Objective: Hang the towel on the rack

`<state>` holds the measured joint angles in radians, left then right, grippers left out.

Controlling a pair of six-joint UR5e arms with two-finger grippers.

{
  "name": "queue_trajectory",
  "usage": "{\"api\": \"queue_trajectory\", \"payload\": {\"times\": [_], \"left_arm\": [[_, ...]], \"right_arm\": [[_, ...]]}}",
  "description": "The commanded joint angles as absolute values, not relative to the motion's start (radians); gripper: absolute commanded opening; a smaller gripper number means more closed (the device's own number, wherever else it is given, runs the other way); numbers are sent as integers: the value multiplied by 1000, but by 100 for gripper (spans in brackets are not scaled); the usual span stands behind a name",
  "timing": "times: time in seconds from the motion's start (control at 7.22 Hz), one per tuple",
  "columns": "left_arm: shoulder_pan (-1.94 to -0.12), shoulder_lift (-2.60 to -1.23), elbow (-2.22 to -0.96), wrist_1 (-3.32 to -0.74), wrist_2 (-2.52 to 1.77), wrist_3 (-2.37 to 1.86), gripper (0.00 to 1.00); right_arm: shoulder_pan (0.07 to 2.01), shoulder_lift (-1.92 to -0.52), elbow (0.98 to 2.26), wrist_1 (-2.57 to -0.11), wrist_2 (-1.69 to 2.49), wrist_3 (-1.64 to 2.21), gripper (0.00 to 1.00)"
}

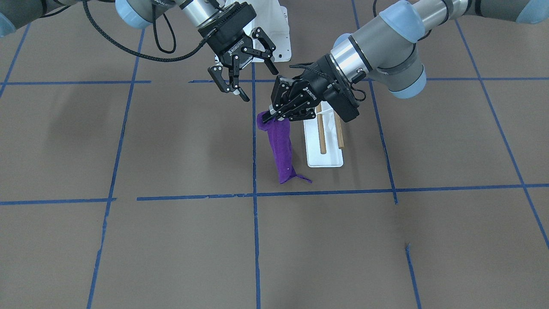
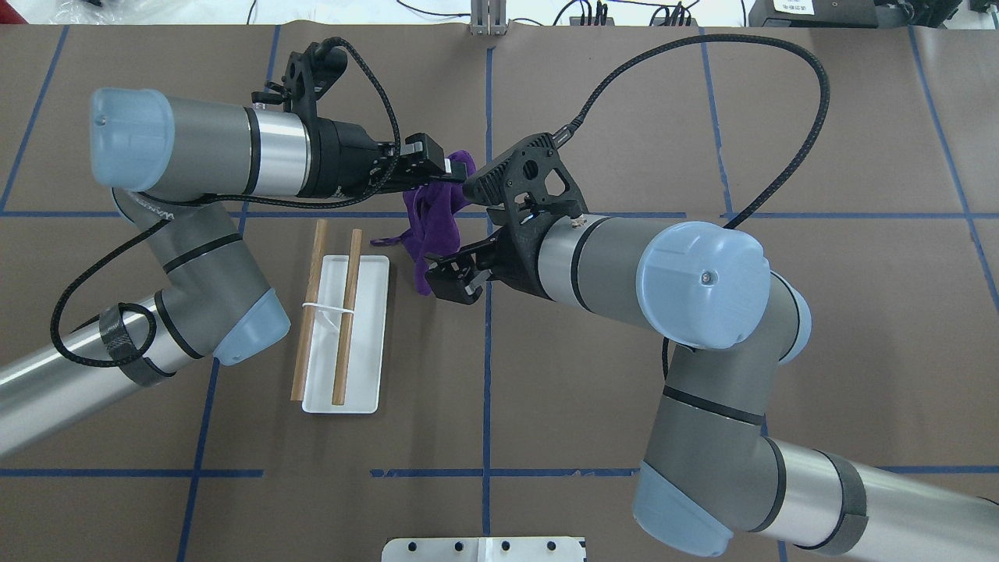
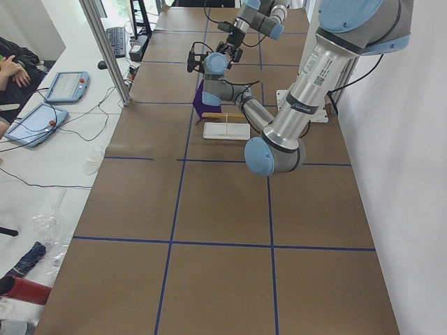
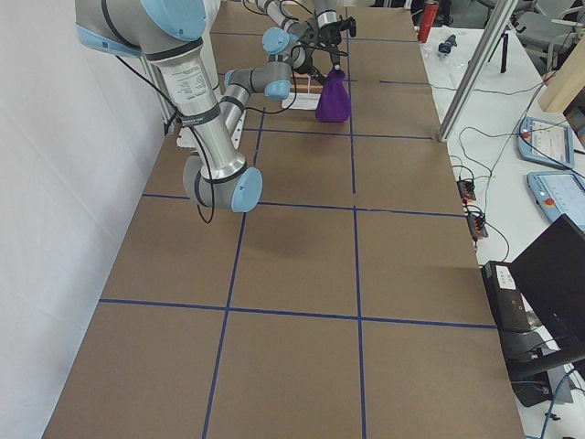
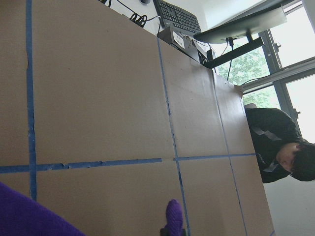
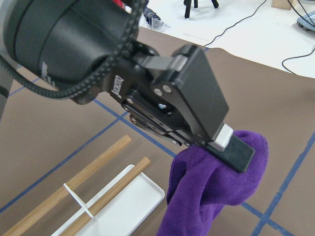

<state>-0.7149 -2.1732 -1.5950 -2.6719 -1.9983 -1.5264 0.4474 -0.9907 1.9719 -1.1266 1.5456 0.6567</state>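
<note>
The purple towel (image 1: 281, 146) hangs in a bunched column from my left gripper (image 1: 271, 115), which is shut on its top end; its lower tip touches the table. The overhead view shows the same grip: left gripper (image 2: 451, 166), towel (image 2: 437, 226). The right wrist view shows the left gripper's fingers (image 6: 236, 147) pinching the towel (image 6: 216, 187). The rack (image 1: 324, 161) stands just beside the towel, with a white base (image 2: 367, 328) and two bare wooden rods (image 2: 347, 312). My right gripper (image 1: 253, 81) is open and empty, close to the towel (image 2: 449, 282).
The white bolted robot pedestal (image 1: 281, 38) stands behind the grippers, and its plate shows at the near edge of the overhead view (image 2: 484, 549). Blue tape lines cross the brown table. An operator (image 5: 285, 147) sits beyond the table's far side.
</note>
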Motion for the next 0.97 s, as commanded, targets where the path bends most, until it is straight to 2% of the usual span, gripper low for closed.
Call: {"api": "queue_trajectory", "payload": {"times": [0.0,0.14,0.42,0.55,0.83], "left_arm": [[-715,-2178,-1617,-2604,-1996,-1528,0],[-715,-2181,-1638,-2574,-1993,-1532,0],[-713,-2203,-1661,-2550,-1962,-1643,0],[-713,-2216,-1689,-2496,-1866,-1681,0],[-694,-2218,-1840,-2290,-1777,-1713,0]], "right_arm": [[530,-997,2122,-1431,1600,644,100],[576,-1005,2194,-1565,1652,611,100],[679,-1173,2327,-1723,1754,505,100],[771,-1216,2327,-1834,1816,499,100],[923,-1271,2319,-1980,1868,496,100]]}}
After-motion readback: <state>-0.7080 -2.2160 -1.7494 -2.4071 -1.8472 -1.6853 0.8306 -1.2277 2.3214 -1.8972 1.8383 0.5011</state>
